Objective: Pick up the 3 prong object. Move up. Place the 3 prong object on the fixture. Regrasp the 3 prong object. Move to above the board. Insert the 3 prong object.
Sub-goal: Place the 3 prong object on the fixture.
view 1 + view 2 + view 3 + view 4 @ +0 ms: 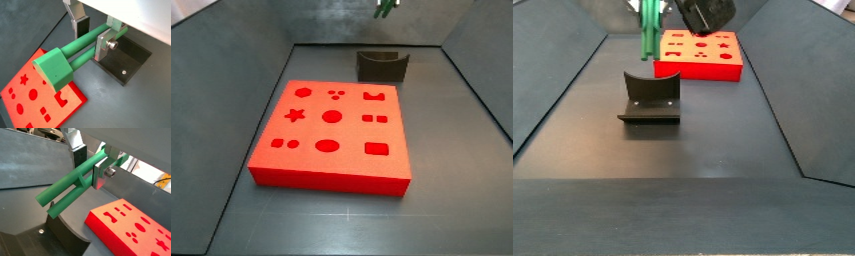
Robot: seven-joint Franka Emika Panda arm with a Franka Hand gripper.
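My gripper [93, 39] is shut on the 3 prong object [73, 52], a green peg with long parallel prongs and a blocky end. The prongs pass between the dark pad [81, 27] and the silver finger plate [105, 46]. In both wrist views the peg is held in the air [70, 185]. In a side view it hangs upright [647, 35] just above the fixture [649, 97], apart from it. The dark fixture also shows in the wrist views [128, 61] and in a side view [382, 66]. The red board [331, 130] with shaped cut-outs lies beyond the fixture [700, 55].
Grey sloping walls [567, 90] enclose the dark floor [687, 160] on both sides. The board [37, 95] lies flat close to the fixture's base plate [47, 230]. A side view shows only the peg's tip at its top edge [385, 8].
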